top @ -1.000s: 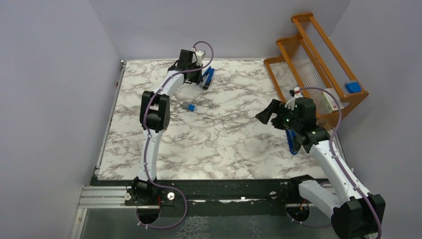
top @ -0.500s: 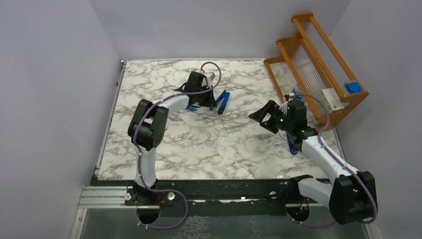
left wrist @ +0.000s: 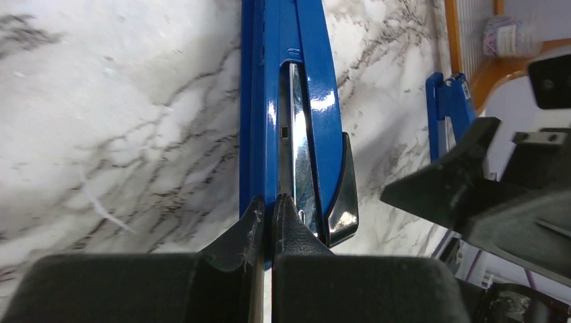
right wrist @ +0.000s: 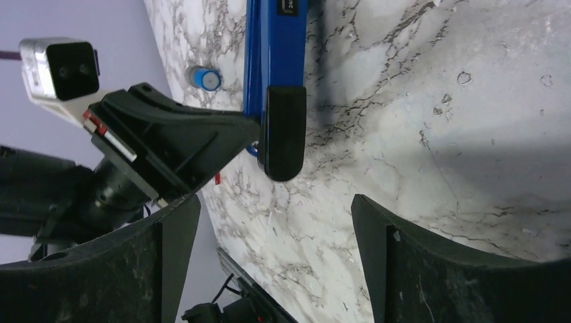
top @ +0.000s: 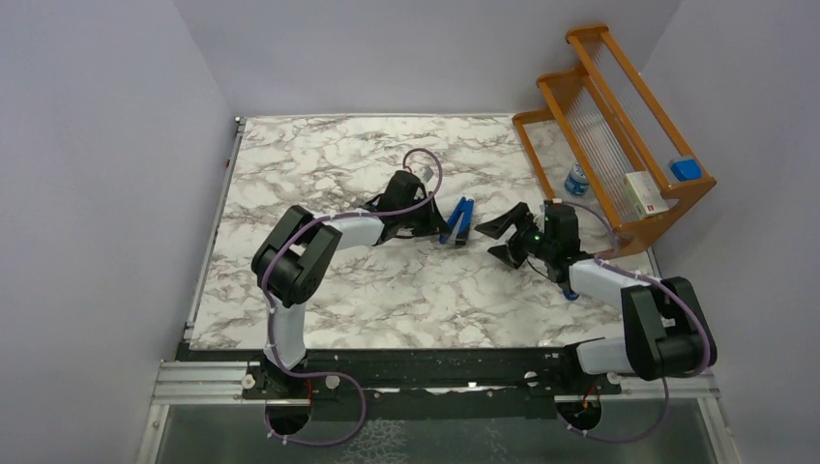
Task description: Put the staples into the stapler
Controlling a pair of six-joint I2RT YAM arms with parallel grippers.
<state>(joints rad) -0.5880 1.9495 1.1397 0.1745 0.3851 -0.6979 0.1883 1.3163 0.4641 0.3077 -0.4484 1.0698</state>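
The blue stapler lies mid-table, hinged open, with its chrome magazine showing between the blue halves. My left gripper is shut on the stapler's thin blue edge, fingertips pinched together. My right gripper stands open just right of the stapler, facing its black end, with nothing between its fingers. The left gripper shows in the right wrist view. The staples, a small white box with a pink-red label, sit on the wooden rack.
The wooden rack stands at the back right, holding a blue block. A small blue-capped bottle stands at its foot. A blue-capped cylinder lies to the left of the stapler. Another blue object lies under my right forearm.
My left arm has carried the stapler from the far back of the table to the middle. My right gripper has swung left and lower, towards the stapler.
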